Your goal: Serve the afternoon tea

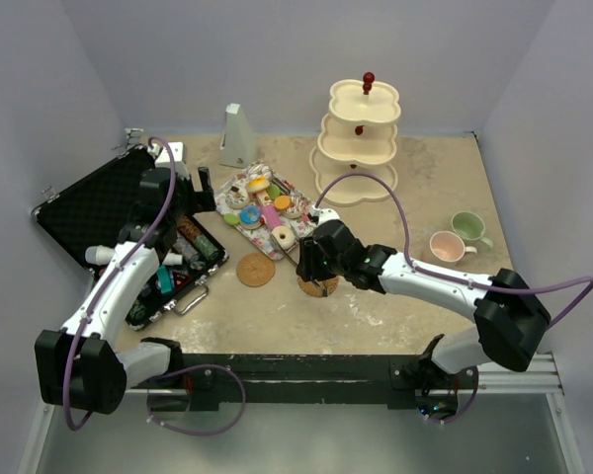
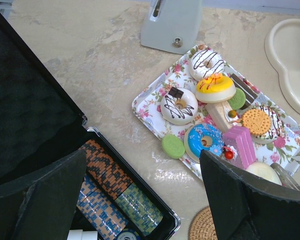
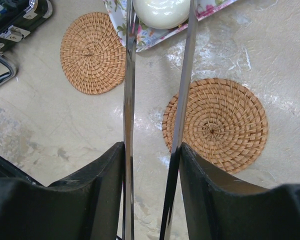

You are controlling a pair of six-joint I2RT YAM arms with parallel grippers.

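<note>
Here, bench point(image 1: 376, 316): a pale marbled top with walls on three sides and two robot arms bolted at the near edge.
Tray point(image 2: 145, 107): flowered, lying left of centre, loaded with toy donuts, biscuits and small cakes.
Stand point(image 1: 361, 138): cream, three tiers, red knob point(image 1: 369, 78) on top, upright at the back right, close beside the tray.
Mugs: pink mug point(image 1: 447, 247) and green mug point(image 1: 468, 227) sit just beside each other on the right of the bench.
Coasters: a woven coaster point(image 3: 92, 52) lies just in front of the tray; a second coaster point(image 3: 217, 125) lies near it, to its right, under the right arm's wrist.
Right hand point(image 3: 152, 150): closed on a pair of metal tongs point(image 3: 129, 75), one finger pressing each blade from outside.
Tongs: the two blades reach out over the bench to the tray's near edge.
White cake point(image 3: 161, 11): round, on the tray's near edge, between the blade tips; whether they pinch it, I cannot tell.
Left hand point(image 2: 142, 165): fingers spread wide, holding nothing, hanging above the gap between the tray and the case.
Case point(image 1: 99, 202): black, lid open, on the left.
Grey pyramid point(image 1: 237, 138): upright just behind the tray.
</note>
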